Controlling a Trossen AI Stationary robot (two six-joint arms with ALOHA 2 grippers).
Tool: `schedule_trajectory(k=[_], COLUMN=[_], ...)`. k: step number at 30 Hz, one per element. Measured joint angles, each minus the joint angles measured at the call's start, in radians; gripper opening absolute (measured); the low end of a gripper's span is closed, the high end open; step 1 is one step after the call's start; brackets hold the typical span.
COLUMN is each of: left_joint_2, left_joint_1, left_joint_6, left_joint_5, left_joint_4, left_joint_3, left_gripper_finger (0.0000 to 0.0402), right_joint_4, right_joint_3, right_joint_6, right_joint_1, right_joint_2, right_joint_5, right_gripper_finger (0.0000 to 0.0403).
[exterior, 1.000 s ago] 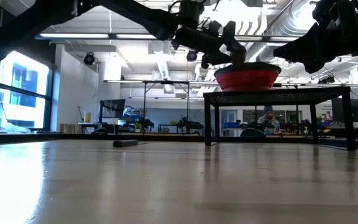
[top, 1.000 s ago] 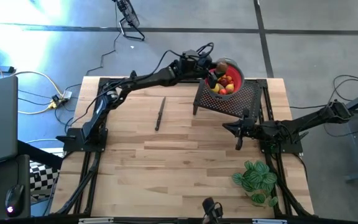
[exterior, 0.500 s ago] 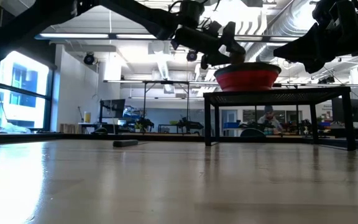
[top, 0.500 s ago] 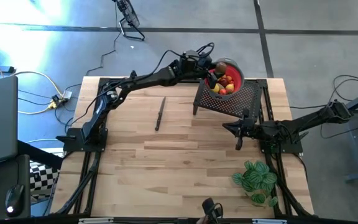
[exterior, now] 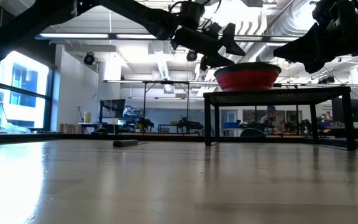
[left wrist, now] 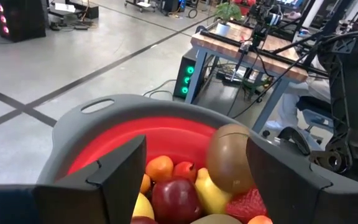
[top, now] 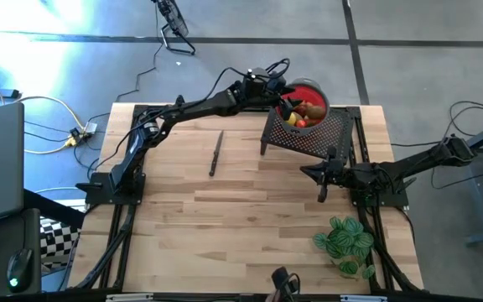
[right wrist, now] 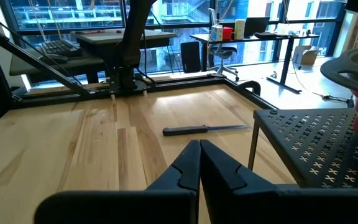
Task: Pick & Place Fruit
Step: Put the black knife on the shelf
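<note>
The fruit (top: 302, 113) is a heap of small yellow, red, orange and brown pieces inside a red bowl (top: 309, 86) with a grey rim. The bowl stands on a black perforated stand (top: 325, 138) at the table's far right. A brown piece (left wrist: 230, 158) lies on top of the heap. My left gripper (left wrist: 194, 146) is open just above the bowl's left rim (exterior: 225, 50), with its fingers apart over the fruit. My right gripper (right wrist: 199, 162) is shut and hovers over the table by the stand's near side (top: 322, 180).
A thin dark knife (top: 216, 153) lies on the wood left of the stand, also seen in the right wrist view (right wrist: 204, 129). A green leafy plant (top: 346, 243) sits at the near right corner. Bare wood stretches across the table's middle and left.
My left gripper has opened slightly wider. A brown piece now shows on top of the heap. The right arm has kept still.
</note>
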Motion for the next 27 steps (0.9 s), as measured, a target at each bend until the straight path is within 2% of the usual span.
schedule_trajectory(k=[3,14,21,27], left_joint_2=[0.0,-0.011,-0.021,-0.021], left_joint_1=[0.0,0.0,0.0,0.0], left_joint_6=[0.0,-0.002,-0.028,-0.147], left_joint_5=[0.005,0.13,0.155,0.155], left_joint_4=[0.001,0.003,0.017,0.039], left_joint_3=[0.0,-0.002,-0.002,-0.002], left_gripper_finger=[0.0272,0.0262,0.0187,0.0141], right_joint_4=[0.0,0.0,0.0,0.0], right_joint_3=[0.0,0.0,0.0,0.0], right_joint_6=[0.0,0.0,0.0,0.0], right_joint_1=[0.0,0.0,0.0,0.0], right_joint_2=[0.0,0.0,0.0,0.0], right_joint_5=[0.0,0.0,0.0,0.0], right_gripper_finger=[0.0003,0.0003,0.0002,0.0002])
